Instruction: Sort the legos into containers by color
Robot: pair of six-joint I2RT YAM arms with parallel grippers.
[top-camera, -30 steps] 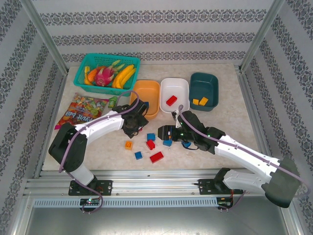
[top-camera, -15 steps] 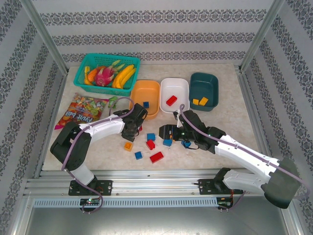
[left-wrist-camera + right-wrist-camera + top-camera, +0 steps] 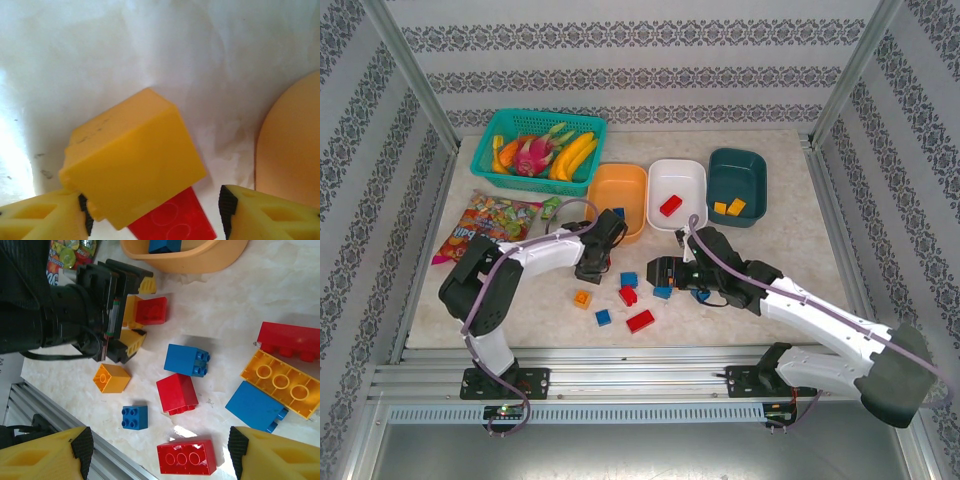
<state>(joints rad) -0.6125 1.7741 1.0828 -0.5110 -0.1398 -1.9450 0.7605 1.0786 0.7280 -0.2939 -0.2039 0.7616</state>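
Nearest the arm bases, loose legos (image 3: 640, 320) in red, blue and orange lie scattered on the surface (image 3: 800, 240). Over them the right gripper (image 3: 159, 445) has its jaws spread wide, holding nothing. Just beyond, the left gripper (image 3: 154, 212) has its jaws apart around a yellow brick (image 3: 132, 160). One finger touches the brick and the other is clear of it. A small red brick (image 3: 175, 222) lies right against the yellow one. Farther back, the orange tray (image 3: 630, 180) holds a blue brick (image 3: 618, 213), the white tray (image 3: 685, 178) a long red brick (image 3: 670, 205), and the teal tray (image 3: 740, 165) two yellow pieces (image 3: 728, 207).

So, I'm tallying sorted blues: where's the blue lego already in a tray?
Top view: the blue lego lies in the orange tray, leftmost of three, toward its near end, with the white tray to the right.
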